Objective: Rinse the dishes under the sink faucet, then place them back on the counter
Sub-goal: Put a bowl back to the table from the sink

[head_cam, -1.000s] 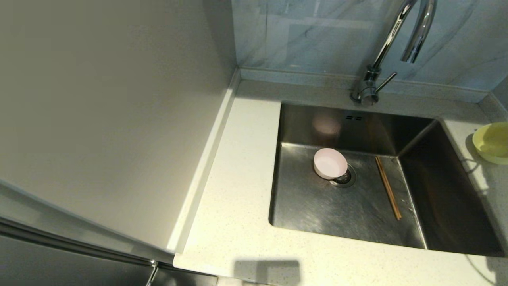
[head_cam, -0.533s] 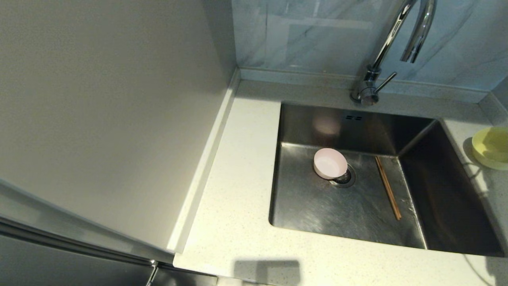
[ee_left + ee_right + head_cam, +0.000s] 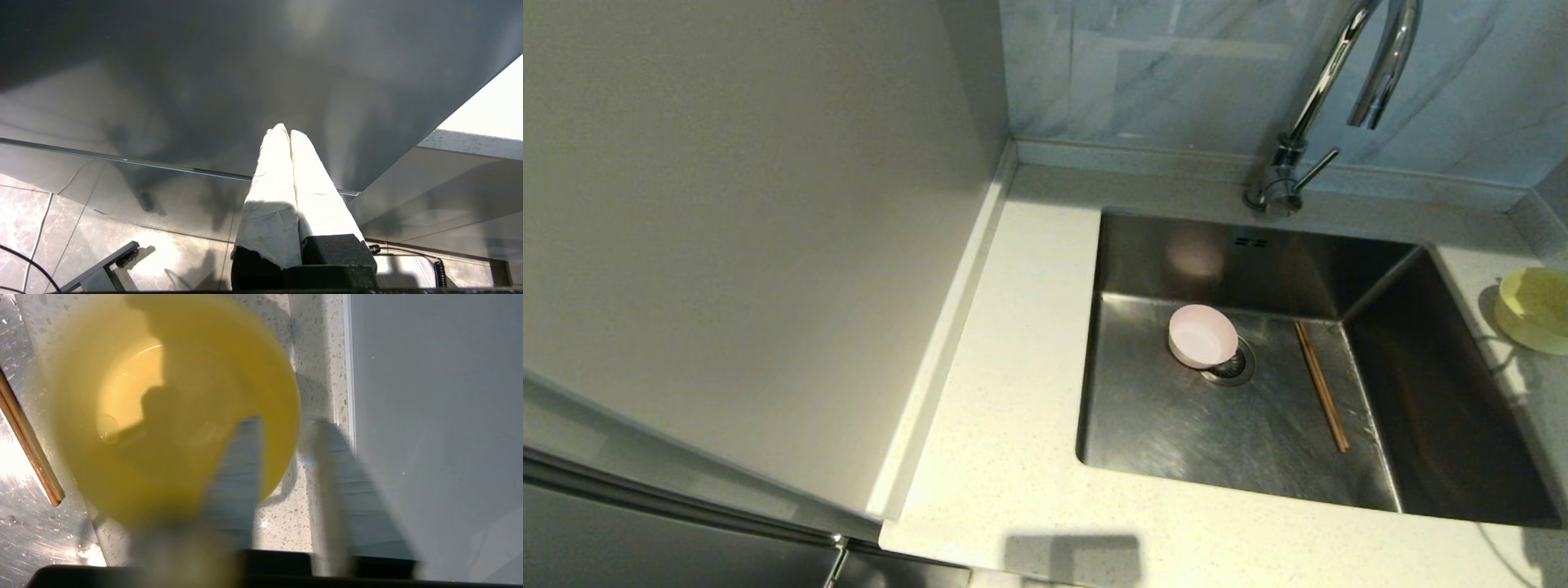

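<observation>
The yellow bowl (image 3: 1535,309) stands on the counter (image 3: 1013,408) right of the sink (image 3: 1176,425). In the right wrist view my right gripper (image 3: 286,421) is open astride the yellow bowl's (image 3: 171,404) rim, one finger inside, one outside, with a gap between them. The pink bowl (image 3: 1201,335) leans against the drain strainer (image 3: 1232,365) in the basin. The chopsticks (image 3: 1321,397) lie together on the sink floor to its right. The faucet (image 3: 1327,90) arches over the back rim. My left gripper (image 3: 288,130) is shut and empty, parked low in front of the cabinets.
A tall pale cabinet side (image 3: 752,245) fills the left. The blue-grey marbled wall (image 3: 1160,73) rises behind the counter's raised back edge. A grey panel (image 3: 429,416) stands close beside the yellow bowl. In the right wrist view the chopsticks (image 3: 28,445) show in the sink (image 3: 24,539).
The yellow bowl has shifted a little nearer to me along the right counter and now sits flatter. The pink bowl and chopsticks have not moved.
</observation>
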Motion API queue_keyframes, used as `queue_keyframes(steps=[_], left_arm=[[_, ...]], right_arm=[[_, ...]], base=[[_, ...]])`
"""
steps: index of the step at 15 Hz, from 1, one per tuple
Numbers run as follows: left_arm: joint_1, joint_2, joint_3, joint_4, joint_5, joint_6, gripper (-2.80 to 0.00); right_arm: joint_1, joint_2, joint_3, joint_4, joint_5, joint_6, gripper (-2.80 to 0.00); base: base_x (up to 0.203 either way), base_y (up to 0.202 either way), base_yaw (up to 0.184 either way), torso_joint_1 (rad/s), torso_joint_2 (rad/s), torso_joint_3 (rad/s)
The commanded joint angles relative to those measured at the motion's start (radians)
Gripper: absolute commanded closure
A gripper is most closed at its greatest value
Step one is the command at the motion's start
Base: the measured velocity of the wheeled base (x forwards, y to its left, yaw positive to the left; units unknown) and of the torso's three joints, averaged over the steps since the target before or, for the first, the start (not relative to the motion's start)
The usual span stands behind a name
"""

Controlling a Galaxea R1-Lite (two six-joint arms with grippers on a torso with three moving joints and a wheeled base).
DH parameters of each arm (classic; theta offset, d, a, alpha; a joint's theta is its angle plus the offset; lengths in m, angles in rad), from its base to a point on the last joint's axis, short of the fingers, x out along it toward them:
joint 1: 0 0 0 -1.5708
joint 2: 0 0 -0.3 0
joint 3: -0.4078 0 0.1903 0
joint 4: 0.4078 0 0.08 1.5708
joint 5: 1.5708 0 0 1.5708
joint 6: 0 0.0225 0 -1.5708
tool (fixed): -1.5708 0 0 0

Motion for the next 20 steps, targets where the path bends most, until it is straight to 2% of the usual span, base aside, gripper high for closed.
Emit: queue_keyframes(steps=[1, 6, 9, 11, 15, 18, 20], left_arm=[[0.0, -0.003, 0.0, 0.0, 0.0, -0.001, 0.0], [0.0, -0.003, 0.0, 0.0, 0.0, -0.001, 0.0], [0.0, -0.003, 0.0, 0.0, 0.0, -0.001, 0.0], [0.0, -0.003, 0.0, 0.0, 0.0, -0.001, 0.0], [0.0, -0.003, 0.0, 0.0, 0.0, -0.001, 0.0], [0.0, -0.003, 0.0, 0.0, 0.0, -0.001, 0.0], [0.0, -0.003, 0.0, 0.0, 0.0, -0.001, 0.0]], right_arm=[[0.0, 0.001, 0.0, 0.002, 0.0, 0.0, -2.8], [0.004, -0.014, -0.014, -0.029, 0.007, 0.002, -2.8], [0.055, -0.102, 0.043, -0.097, 0.042, 0.003, -2.8], [0.138, -0.178, 0.127, -0.138, 0.062, 0.006, -2.8], [0.29, -0.32, 0.384, -0.219, 0.069, 0.015, -2.8], [0.417, -0.354, 0.43, -0.196, 0.062, 0.053, -2.8], [0.489, -0.351, 0.432, -0.15, 0.058, 0.113, -2.8]], base=[[0.0, 0.0, 0.0, 0.0, 0.0, 0.0], [0.0, 0.0, 0.0, 0.0, 0.0, 0.0], [0.0, 0.0, 0.0, 0.0, 0.0, 0.0], [0.0, 0.0, 0.0, 0.0, 0.0, 0.0], [0.0, 0.0, 0.0, 0.0, 0.0, 0.0], [0.0, 0.0, 0.0, 0.0, 0.0, 0.0], [0.0, 0.0, 0.0, 0.0, 0.0, 0.0]])
